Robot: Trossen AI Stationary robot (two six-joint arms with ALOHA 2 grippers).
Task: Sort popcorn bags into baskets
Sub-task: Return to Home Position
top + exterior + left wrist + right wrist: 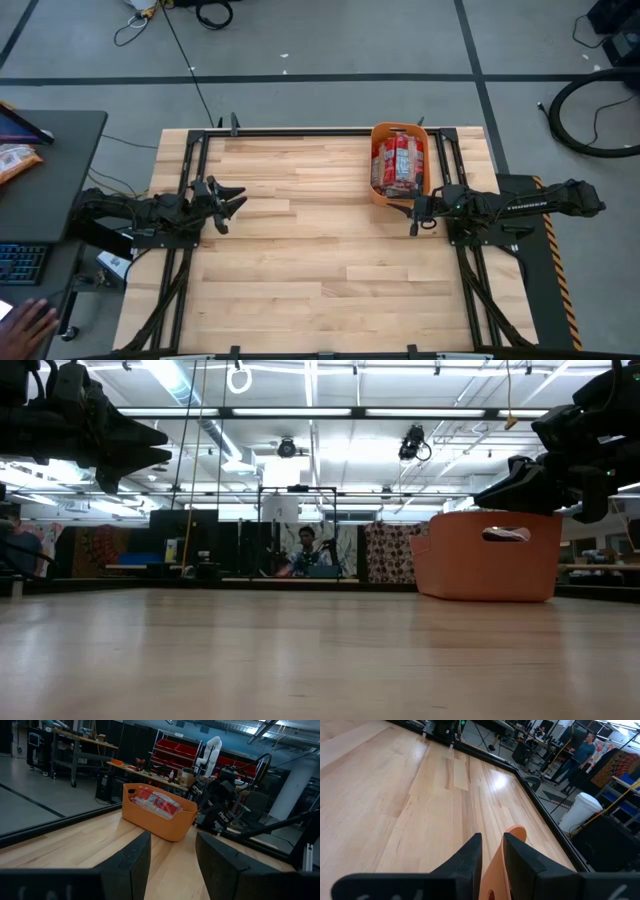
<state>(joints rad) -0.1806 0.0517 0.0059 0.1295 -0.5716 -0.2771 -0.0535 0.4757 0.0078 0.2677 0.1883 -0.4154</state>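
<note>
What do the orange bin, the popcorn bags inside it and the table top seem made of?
Orange bin: moulded plastic, smooth, matte, rounded corners.
Popcorn bags: probably thin plastic film, red, glossy with crinkled highlights.
Table top: pale wood planks, visible grain and joints, slight sheen, likely sealed.

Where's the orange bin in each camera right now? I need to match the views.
High view: orange bin at the upper right of the table.
Low view: bin, right of centre.
Left wrist view: bin at centre.
Right wrist view: only its rim, between the fingers.
Shared landmark: right gripper, beside the bin.
</note>
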